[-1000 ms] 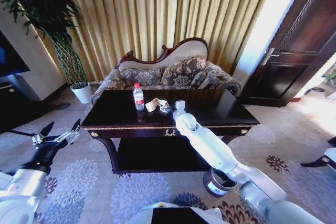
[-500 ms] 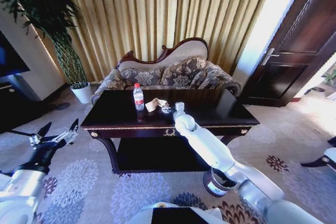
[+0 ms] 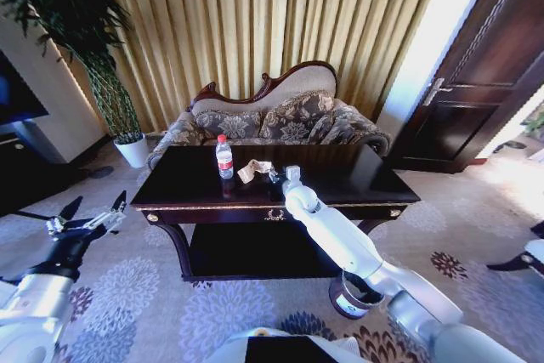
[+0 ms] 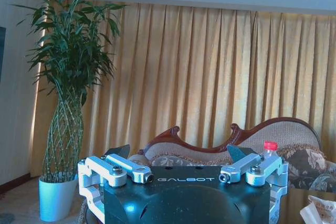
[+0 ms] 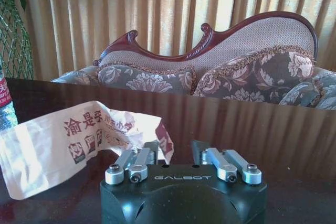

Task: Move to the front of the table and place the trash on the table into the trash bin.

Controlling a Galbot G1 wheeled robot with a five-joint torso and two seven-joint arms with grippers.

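Observation:
On the dark table stand a clear red-capped bottle and, beside it, a crumpled tan paper wad. My right gripper is low over the tabletop, just right of the wad. In the right wrist view its fingers are a narrow gap apart, and the dark table shows between them. The wad lies beside one finger and the bottle is at the frame edge. The brown trash bin stands on the carpet under my right arm. My left gripper hangs open, left of the table.
A patterned sofa sits behind the table in front of gold curtains. A potted plant in a white pot stands at the back left and a dark door at the right. Floral carpet surrounds the table.
My right wrist has shifted slightly to the right over the tabletop. My left gripper has hardly moved. The bottle has not moved, but the wad has shifted slightly to the right.

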